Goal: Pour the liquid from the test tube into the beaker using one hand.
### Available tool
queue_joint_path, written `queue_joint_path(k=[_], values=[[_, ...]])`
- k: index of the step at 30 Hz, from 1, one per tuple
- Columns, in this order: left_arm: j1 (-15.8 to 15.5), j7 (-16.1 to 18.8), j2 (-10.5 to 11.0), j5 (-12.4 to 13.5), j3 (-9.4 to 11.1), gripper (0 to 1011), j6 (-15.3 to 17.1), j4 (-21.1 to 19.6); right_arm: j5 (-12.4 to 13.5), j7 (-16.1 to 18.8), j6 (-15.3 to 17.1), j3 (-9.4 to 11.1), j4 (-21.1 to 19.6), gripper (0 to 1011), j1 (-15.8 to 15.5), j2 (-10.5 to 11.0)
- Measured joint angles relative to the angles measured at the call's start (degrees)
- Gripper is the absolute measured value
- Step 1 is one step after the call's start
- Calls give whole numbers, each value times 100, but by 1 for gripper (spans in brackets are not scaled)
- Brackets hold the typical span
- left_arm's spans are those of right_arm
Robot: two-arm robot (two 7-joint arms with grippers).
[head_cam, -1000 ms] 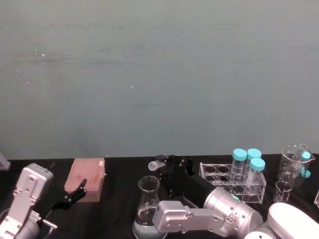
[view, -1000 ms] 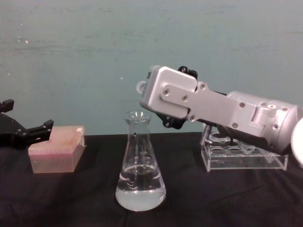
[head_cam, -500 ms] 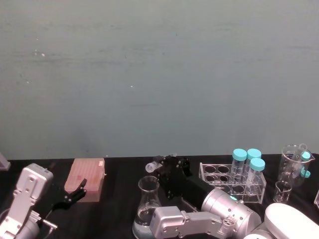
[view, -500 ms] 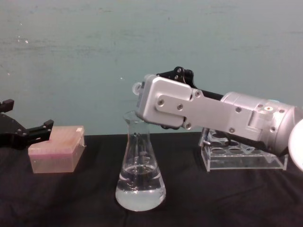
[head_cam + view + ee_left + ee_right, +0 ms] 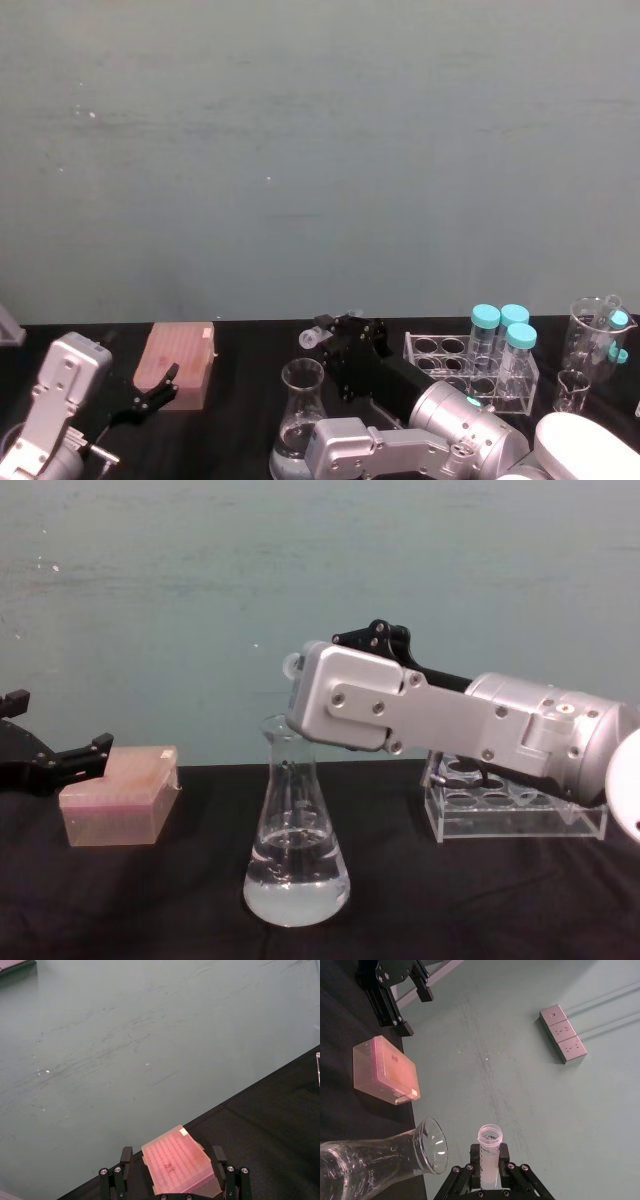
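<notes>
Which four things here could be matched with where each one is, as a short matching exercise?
1 test tube
2 beaker
3 pink box
4 teal-capped tubes

A in the clear rack
B in the shut right gripper
C upright on the table, rim near the right gripper
D on the table by the open left gripper

Pairs: 1-B, 2-C, 3-D, 4-A.

Boxy and brushed silver, the robot's right arm point(image 5: 370, 705) is studded with round screws and runs back to a rounded silver elbow point(image 5: 560, 735) and a smooth white shell point(image 5: 590, 445). The right gripper point(image 5: 490, 1156) is black, with bolted linkages. The left arm point(image 5: 58, 390) matches in silver. The left gripper point(image 5: 172, 1152) has black fingers point(image 5: 125, 1160) with silver bolt heads.
</notes>
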Motion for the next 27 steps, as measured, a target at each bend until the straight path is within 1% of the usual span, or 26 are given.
queue_joint_path(k=[10,27], values=[[0,0,0,0,0,1000,0,0,-64,-71,-26,-21,50,209,27,31],[0,0,0,0,0,1000,0,0,-290,-329,-150,-116,133,209,76,85]])
